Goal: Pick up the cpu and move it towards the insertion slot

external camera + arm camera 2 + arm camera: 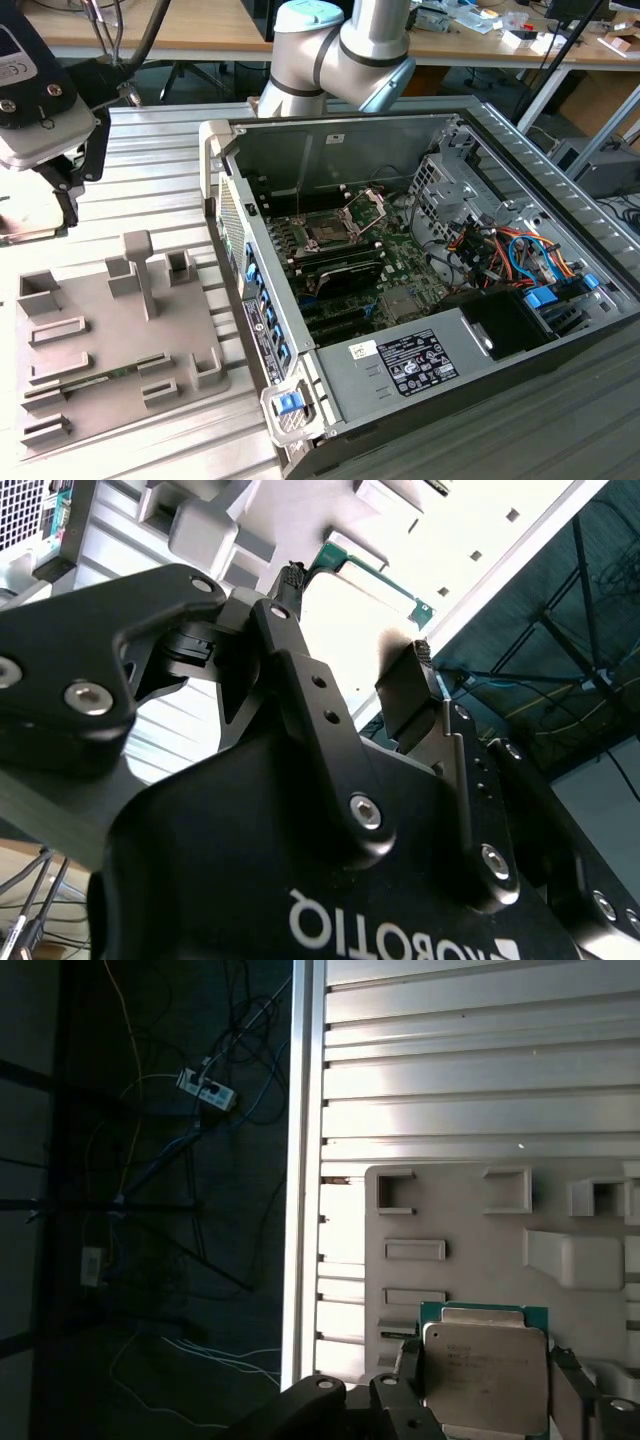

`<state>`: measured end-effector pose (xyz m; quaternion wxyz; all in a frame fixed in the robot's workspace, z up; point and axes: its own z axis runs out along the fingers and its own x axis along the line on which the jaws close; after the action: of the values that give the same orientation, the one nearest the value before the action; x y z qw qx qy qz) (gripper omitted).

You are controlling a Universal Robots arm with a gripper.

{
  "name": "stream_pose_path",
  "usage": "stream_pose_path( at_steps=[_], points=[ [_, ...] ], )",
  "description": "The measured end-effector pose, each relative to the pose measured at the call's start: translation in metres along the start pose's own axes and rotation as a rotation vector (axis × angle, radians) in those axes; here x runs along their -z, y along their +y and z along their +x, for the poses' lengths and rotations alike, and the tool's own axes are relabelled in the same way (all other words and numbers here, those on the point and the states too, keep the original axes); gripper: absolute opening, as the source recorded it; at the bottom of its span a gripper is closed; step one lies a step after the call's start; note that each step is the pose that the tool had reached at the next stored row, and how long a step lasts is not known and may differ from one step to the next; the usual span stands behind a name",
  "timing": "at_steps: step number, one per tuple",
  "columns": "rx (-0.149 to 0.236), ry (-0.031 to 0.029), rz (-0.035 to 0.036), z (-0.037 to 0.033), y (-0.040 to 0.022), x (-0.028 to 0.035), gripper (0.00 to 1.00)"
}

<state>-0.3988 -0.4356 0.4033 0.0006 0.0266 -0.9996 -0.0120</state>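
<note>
gripper [487, 1362] — clamped on cpu [486, 1385], first wrist view | insertion slot [330, 228] — exterior view, well apart

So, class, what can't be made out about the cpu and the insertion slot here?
1. First wrist view: the cpu is cut off by the picture's edge.
2. Second wrist view: glare whitens its top; the gripper hides part.
3. Exterior view: the insertion slot is too small to show its contacts.
</note>
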Motion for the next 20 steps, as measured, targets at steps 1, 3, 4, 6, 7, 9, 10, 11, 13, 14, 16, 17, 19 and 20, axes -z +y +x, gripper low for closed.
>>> stream_pose_path(
  at_steps=[1,3,4,6,7,9,10,11,13,14,16,17,19,20],
  points=[
    [0.0,0.0001,0.0,-0.0007,0.0,0.0,0.55],
    [0.0,0.0,0.0,-0.0029,-0.0002,0.0,0.55],
    [0.0,0.0001,0.0,-0.0036,-0.0002,0.0,0.55],
    [0.0,0.0,-0.0001,-0.0054,-0.0003,0.0,0.55],
    [0.0,0.0,0.0,-0.0068,-0.0004,0.0,0.55],
    [0.0,0.0,0.0,-0.0094,-0.0005,0.0,0.55],
    [0.0,0.0,-0.0001,-0.0101,-0.0006,0.0,0.55],
    [0.0,0.0,0.0,-0.0113,-0.0006,0.0,0.55],
    [0.0,0.0,-0.0001,-0.0134,-0.0007,0.0,0.55],
    [0.0,0.0,0.0,-0.0144,-0.0007,0.0,0.55],
    [0.0,0.0001,0.0,-0.0164,-0.0009,0.0001,0.55],
    [0.0,0.0,0.0,-0.0171,-0.0009,0.0,0.55],
    [0.0,0.0,0.0,-0.0187,-0.001,0.0,0.55],
    [0.0,0.0001,0.0,-0.0201,-0.0011,0.0001,0.55]
  ],
)
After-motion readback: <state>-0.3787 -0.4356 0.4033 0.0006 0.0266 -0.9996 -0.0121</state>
